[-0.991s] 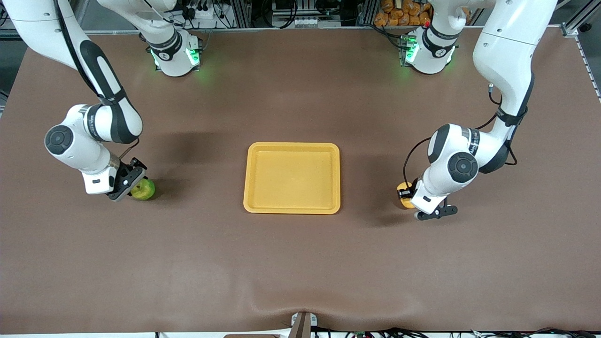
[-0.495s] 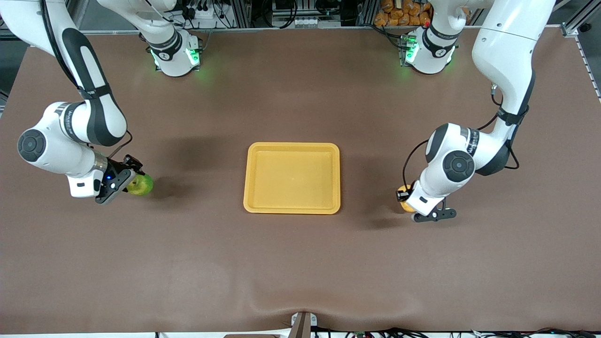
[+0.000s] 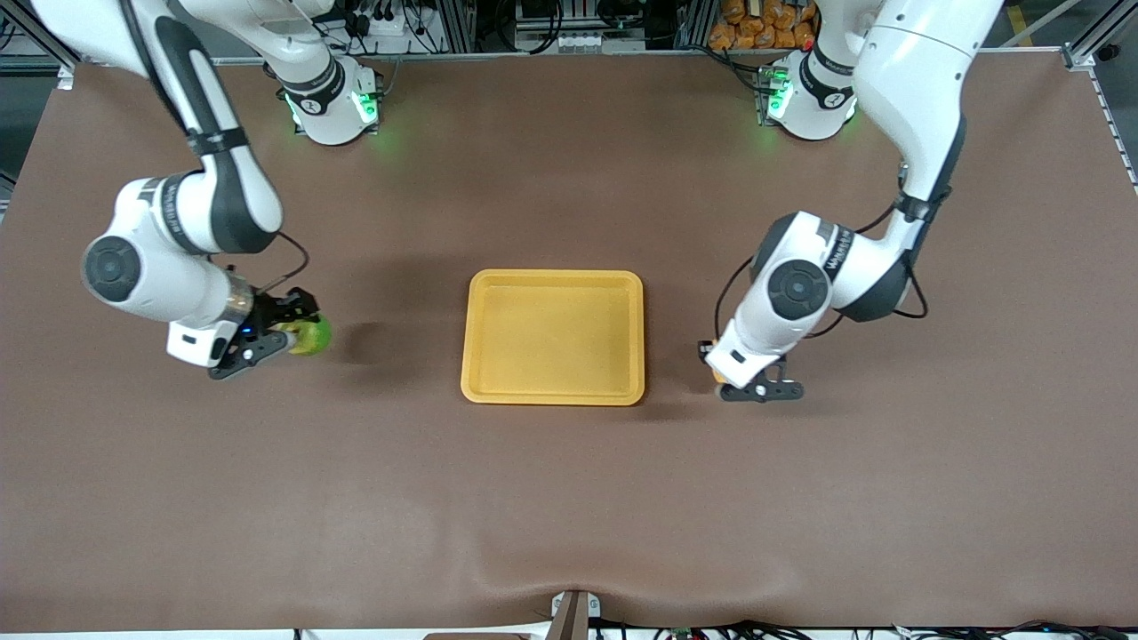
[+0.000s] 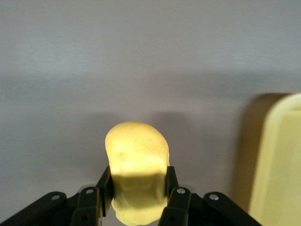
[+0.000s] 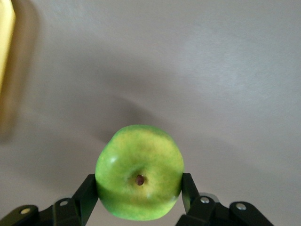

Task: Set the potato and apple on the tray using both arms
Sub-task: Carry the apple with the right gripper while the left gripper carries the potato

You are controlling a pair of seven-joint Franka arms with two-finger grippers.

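The tray (image 3: 552,337) lay bare. The left gripper (image 4: 136,197) clamped the potato (image 4: 137,174), long axis protruding forward, beside the tray. The right gripper (image 5: 139,195) clamped the apple (image 5: 139,178), dimple facing its wrist camera, over the table (image 3: 569,498) toward the right arm's end.

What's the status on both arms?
Left tool shut on potato, over the table beside the tray. Right tool shut on apple, over the table. Tray bare, nothing in the way.

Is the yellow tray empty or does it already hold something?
Empty: the tray shows only bare yellow floor; apple and potato are held off it.
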